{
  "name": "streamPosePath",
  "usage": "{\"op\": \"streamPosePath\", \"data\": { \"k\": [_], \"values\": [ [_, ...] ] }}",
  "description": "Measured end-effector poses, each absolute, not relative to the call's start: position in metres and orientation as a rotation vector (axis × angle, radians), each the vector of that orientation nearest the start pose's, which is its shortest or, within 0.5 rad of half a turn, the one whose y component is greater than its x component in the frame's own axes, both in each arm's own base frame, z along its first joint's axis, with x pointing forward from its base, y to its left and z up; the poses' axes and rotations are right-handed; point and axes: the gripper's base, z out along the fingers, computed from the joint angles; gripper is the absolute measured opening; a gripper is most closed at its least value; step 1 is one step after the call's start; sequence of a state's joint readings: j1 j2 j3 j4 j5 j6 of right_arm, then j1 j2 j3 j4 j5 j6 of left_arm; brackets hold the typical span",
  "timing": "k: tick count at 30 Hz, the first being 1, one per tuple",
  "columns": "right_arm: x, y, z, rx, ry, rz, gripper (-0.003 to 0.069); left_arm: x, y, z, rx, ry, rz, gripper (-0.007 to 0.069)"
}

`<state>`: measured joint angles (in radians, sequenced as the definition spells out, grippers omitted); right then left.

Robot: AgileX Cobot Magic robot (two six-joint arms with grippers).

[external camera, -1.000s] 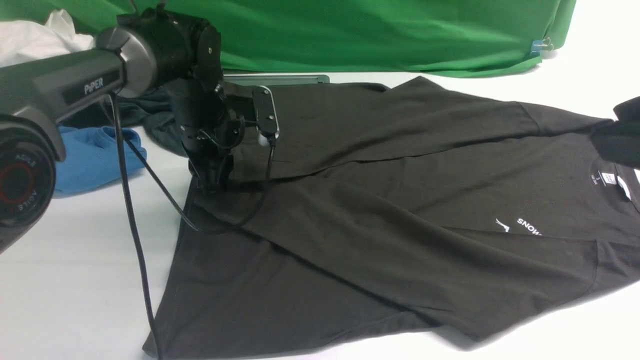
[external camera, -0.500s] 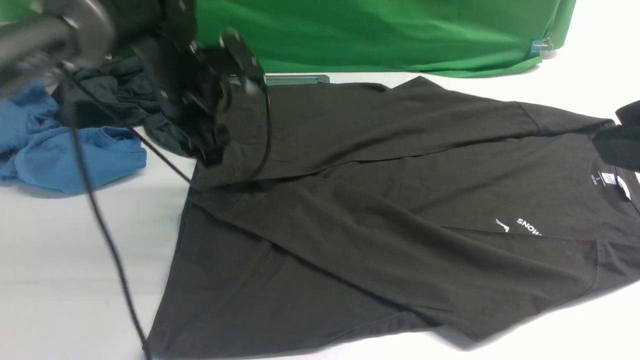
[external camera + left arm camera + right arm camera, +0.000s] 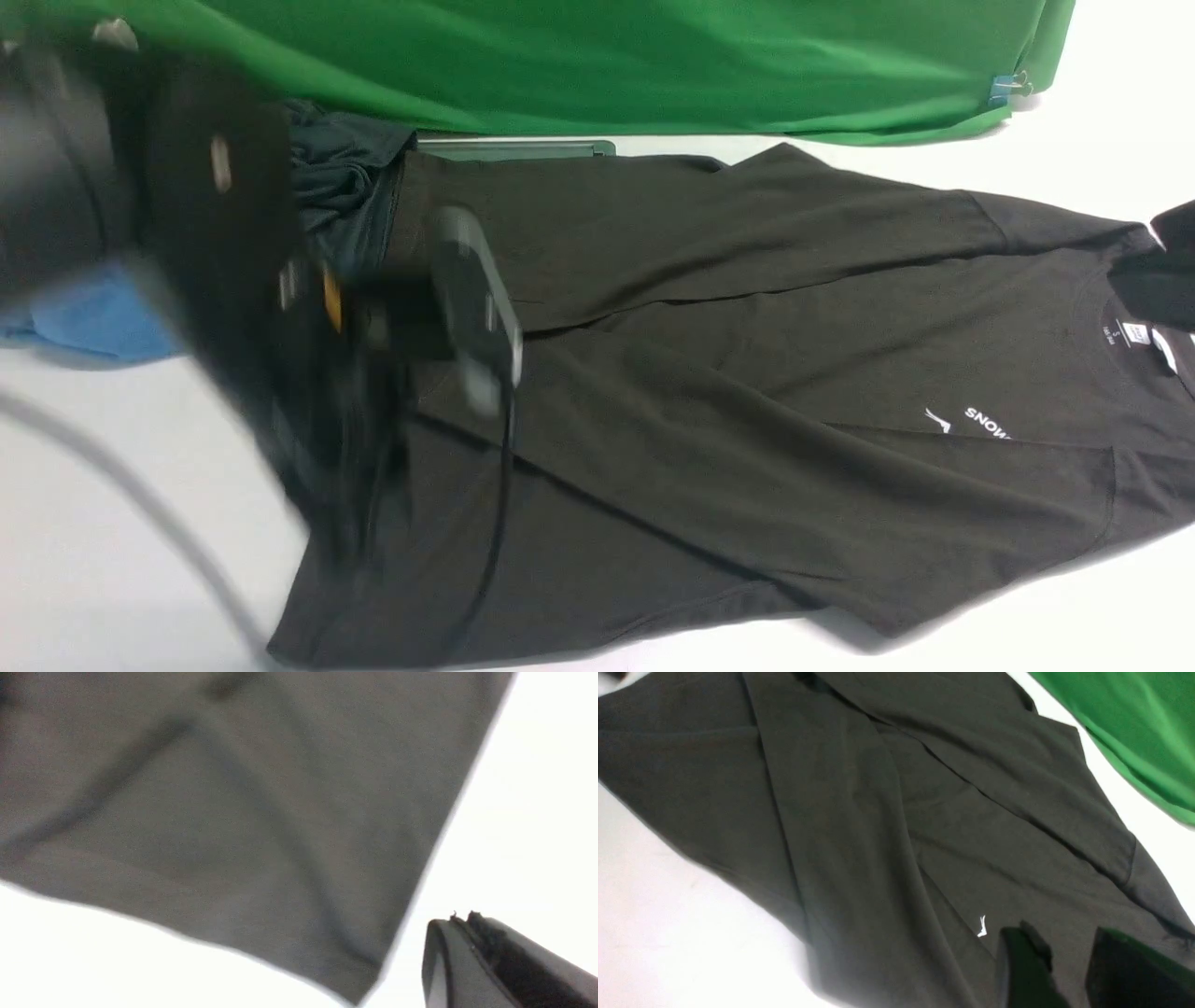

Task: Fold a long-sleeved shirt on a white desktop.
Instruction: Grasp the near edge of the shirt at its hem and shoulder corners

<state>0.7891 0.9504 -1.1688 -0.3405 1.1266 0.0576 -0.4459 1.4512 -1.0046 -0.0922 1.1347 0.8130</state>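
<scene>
The long-sleeved shirt (image 3: pixel 728 373) lies flat on the white desktop (image 3: pixel 140 560), both sleeves folded across its body, with the SNOW print (image 3: pixel 988 422) and the neck label (image 3: pixel 1135 334) at the right. My left arm (image 3: pixel 233 261) is a motion-blurred mass over the shirt's left hem. In the left wrist view my left gripper (image 3: pixel 460 917) is shut and empty, over bare desktop (image 3: pixel 537 788) just off a corner of the shirt (image 3: pixel 233 812). My right gripper (image 3: pixel 1064 933) hangs open above the shirt (image 3: pixel 878 812) near the collar, holding nothing.
A green cloth backdrop (image 3: pixel 653 65) runs along the far edge. A dark teal garment (image 3: pixel 336 177) and a blue garment (image 3: pixel 93 322) lie at the far left. A metal-framed hatch (image 3: pixel 513 147) shows behind the shirt. The left arm's cable (image 3: pixel 140 504) trails over the desktop.
My left arm left the folded sleeve end, swung up and back, then came down toward the near left hem, and its jaws have closed. The shirt and right gripper have not moved.
</scene>
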Motion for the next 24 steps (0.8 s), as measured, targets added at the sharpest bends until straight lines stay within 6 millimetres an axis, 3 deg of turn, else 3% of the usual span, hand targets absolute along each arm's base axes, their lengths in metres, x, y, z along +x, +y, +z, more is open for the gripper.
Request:
{"op": "streamPosePath", "data": {
  "k": [3, 4, 7, 8, 9, 12, 15, 20, 24],
  "values": [
    [0.134, 0.097, 0.399, -0.877, 2.165, -0.021, 0.0237, 0.210, -0.112, 0.212, 1.827, 2.483, -0.142, 0.0175],
    [0.135, 0.097, 0.397, -0.880, 2.166, -0.022, 0.0237, 0.209, -0.111, 0.210, 1.831, 2.490, -0.145, 0.0185],
    [0.137, 0.100, 0.380, -0.909, 2.180, -0.028, 0.0237, 0.199, -0.101, 0.181, 1.932, 2.386, -0.054, 0.0389],
    [0.137, 0.100, 0.379, -0.910, 2.181, -0.028, 0.0237, 0.199, -0.101, 0.180, 1.940, 2.378, -0.046, 0.0398],
    [0.137, 0.101, 0.373, -0.921, 2.188, -0.032, 0.0237, 0.196, -0.096, 0.171, 1.996, 2.321, 0.012, 0.0462],
    [0.137, 0.102, 0.368, -0.929, 2.199, -0.025, 0.0237, 0.193, -0.089, 0.159, 2.066, 2.242, 0.105, 0.0505],
    [0.137, 0.103, 0.367, -0.929, 2.198, -0.011, 0.0237, 0.193, -0.086, 0.153, 2.108, 2.203, 0.165, 0.0491],
    [0.137, 0.105, 0.368, -0.926, 2.181, 0.003, 0.0238, 0.200, -0.082, 0.148, 2.114, 2.190, 0.273, 0.0372],
    [0.137, 0.105, 0.368, -0.919, 2.183, 0.006, 0.0238, 0.205, -0.082, 0.150, 2.024, 2.230, 0.313, 0.0193]
  ]
}}
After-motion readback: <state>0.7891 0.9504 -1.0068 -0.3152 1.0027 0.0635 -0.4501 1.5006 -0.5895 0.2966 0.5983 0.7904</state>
